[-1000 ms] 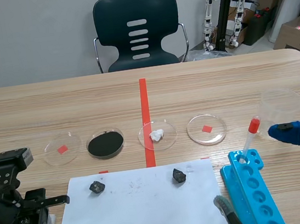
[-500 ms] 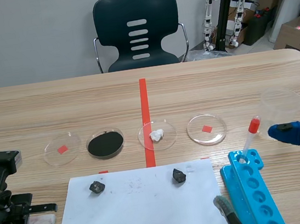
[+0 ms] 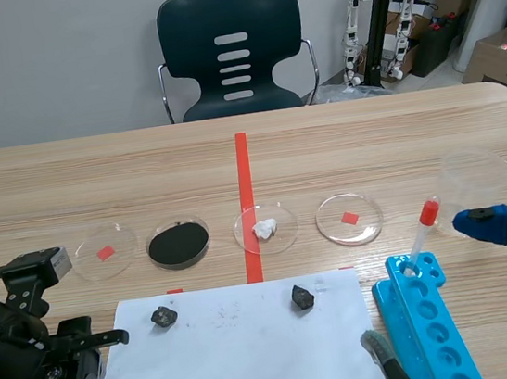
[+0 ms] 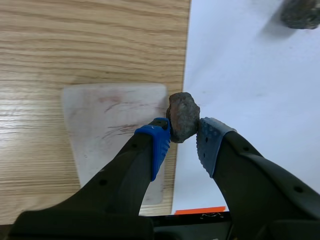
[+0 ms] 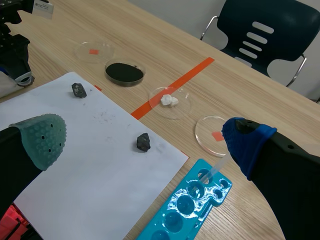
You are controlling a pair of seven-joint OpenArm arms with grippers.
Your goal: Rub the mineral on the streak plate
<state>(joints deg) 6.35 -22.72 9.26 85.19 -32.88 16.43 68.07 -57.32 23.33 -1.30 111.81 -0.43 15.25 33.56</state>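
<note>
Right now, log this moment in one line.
left pincer: shut on mineral | mineral: at streak plate edge, beside paper | right pincer: open, holding nothing

I see the mineral (image 4: 183,116) as rough, matt stone, the streak plate (image 4: 105,130) smooth and dull white, the paper sheet (image 3: 240,369) matt, the table (image 3: 368,137) grained wood, and the lower-right rack (image 3: 436,329) glossy blue plastic.

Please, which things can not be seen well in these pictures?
Mineral, left wrist view: its underside is hidden, so contact with the streak plate cannot be told.
Streak plate, scene view: the left arm covers most of it.
Clear cup, scene view: too transparent to tell whether it holds anything.
</note>
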